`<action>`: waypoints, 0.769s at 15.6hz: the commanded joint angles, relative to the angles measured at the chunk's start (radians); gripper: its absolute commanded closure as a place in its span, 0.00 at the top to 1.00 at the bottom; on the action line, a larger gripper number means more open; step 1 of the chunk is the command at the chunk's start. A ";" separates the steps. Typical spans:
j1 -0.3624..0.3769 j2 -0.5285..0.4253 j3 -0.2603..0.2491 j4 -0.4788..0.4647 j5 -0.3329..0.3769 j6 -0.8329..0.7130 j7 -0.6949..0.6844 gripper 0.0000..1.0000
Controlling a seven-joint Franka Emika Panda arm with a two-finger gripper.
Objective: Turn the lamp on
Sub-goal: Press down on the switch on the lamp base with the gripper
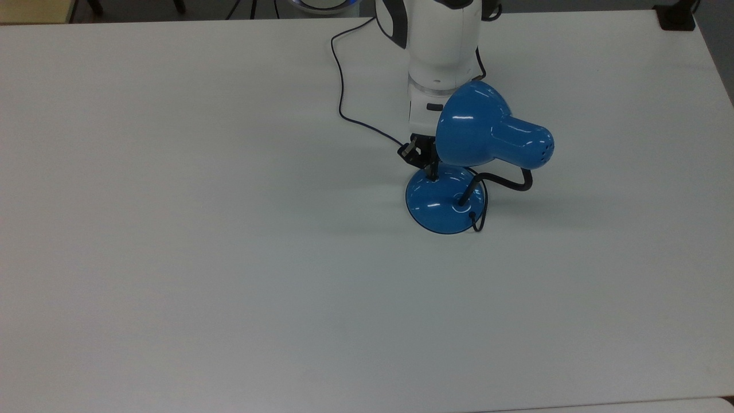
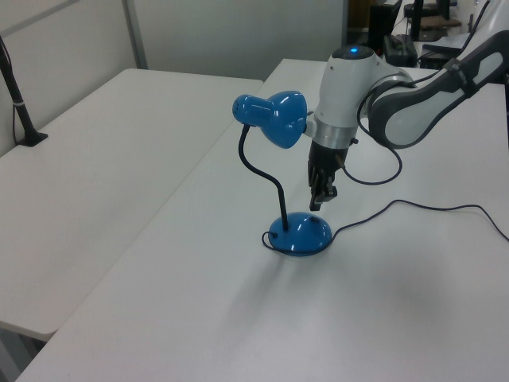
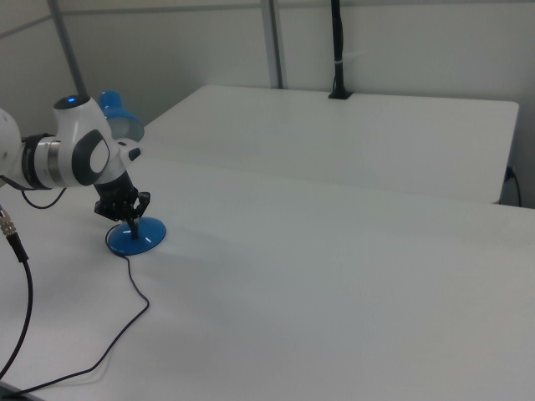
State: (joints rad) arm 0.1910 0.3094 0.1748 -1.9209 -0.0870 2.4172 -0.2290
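Claw tip right down at the lamp (image 1: 445,198) base!
Gripper (image 2: 318,204) fingers pressed together; an off-centre push could skid the light base sideways.

Top view looks steeply down on your table (image 1: 172,258), arm entering from the top edge. Left view sits lower and off to one side, arm at the left view's right. Right view is farther back on the opposite side. All three share the lamp (image 1: 487,137) (image 2: 274,119) (image 3: 134,237).
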 commanded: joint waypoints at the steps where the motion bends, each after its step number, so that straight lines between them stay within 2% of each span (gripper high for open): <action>1: -0.045 0.022 0.049 0.000 -0.005 0.056 -0.027 0.00; 12: -0.047 0.049 0.057 0.002 -0.008 0.063 -0.029 0.00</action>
State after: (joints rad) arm 0.1583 0.3394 0.2138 -1.9198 -0.0872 2.4561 -0.2346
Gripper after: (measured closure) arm 0.991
